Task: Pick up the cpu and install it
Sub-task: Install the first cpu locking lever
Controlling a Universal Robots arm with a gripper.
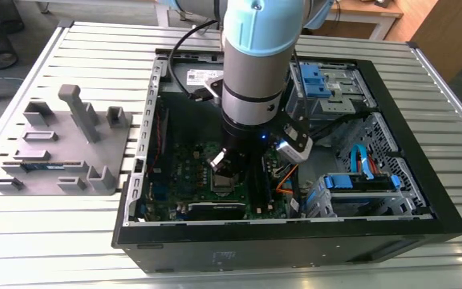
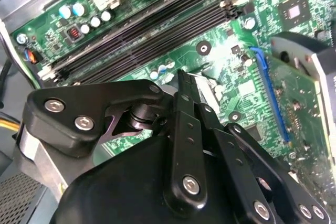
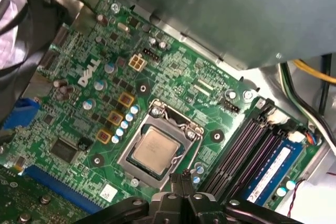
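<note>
Cpu lies flat inside the socket frame on the motherboard, apparently seated, while the hand hangs just over its edge, fingers closed together and seemingly gripping nothing, inside the open computer case.

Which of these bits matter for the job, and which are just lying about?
Part of the job:
cpu, lying in the socket frame
gripper, just above it

Just lying about:
memory stick in its slot
grey parts tray beside the case
blue drive brackets
</note>
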